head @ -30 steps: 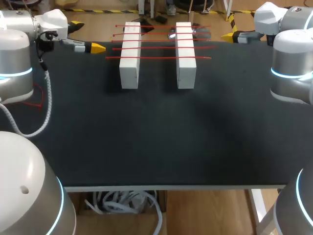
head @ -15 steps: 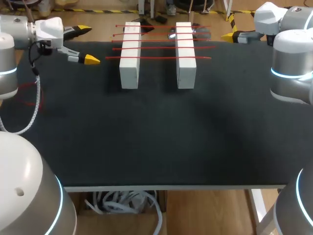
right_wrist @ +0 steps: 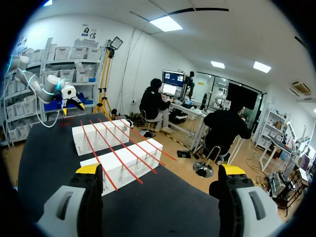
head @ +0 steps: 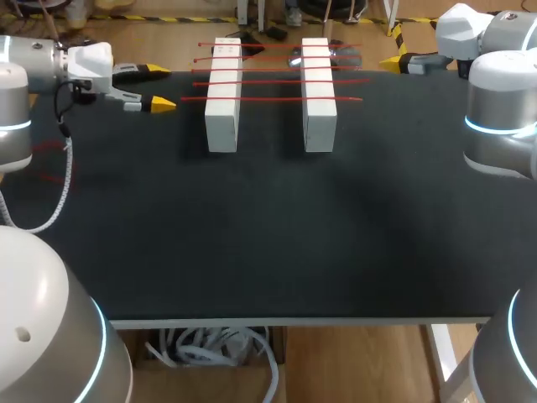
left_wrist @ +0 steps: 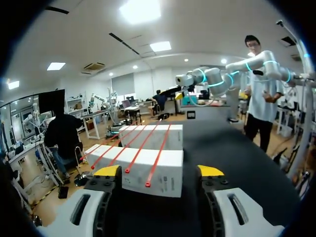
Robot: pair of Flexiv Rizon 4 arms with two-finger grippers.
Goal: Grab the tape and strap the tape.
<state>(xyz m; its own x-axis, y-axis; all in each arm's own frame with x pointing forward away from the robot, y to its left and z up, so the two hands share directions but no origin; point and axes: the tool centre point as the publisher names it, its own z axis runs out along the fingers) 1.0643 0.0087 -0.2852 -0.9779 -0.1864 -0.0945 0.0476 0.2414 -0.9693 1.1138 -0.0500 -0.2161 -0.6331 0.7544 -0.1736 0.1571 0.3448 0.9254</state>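
Observation:
Two long white blocks (head: 222,94) (head: 319,94) lie side by side at the back of the black table (head: 268,235). Several thin red straps (head: 273,82) run across both of them. My left gripper (head: 161,87) hovers open to the left of the left block, level with the strap ends, holding nothing. In the left wrist view the gripper (left_wrist: 159,172) faces the near block (left_wrist: 165,170), with the red strap ends (left_wrist: 146,184) ahead of its fingers. My right gripper (head: 393,59) stays open at the table's back right. From the right wrist view that gripper (right_wrist: 160,170) looks across at both blocks (right_wrist: 123,165).
A loose red strap (head: 57,178) lies near the table's left edge under my left arm. That arm's white cable (head: 59,197) hangs down there too. The dark tabletop stretches from the blocks to the near edge.
My left gripper has swung round and moved lower, and its fingers have drawn closer together. The right arm has not moved.

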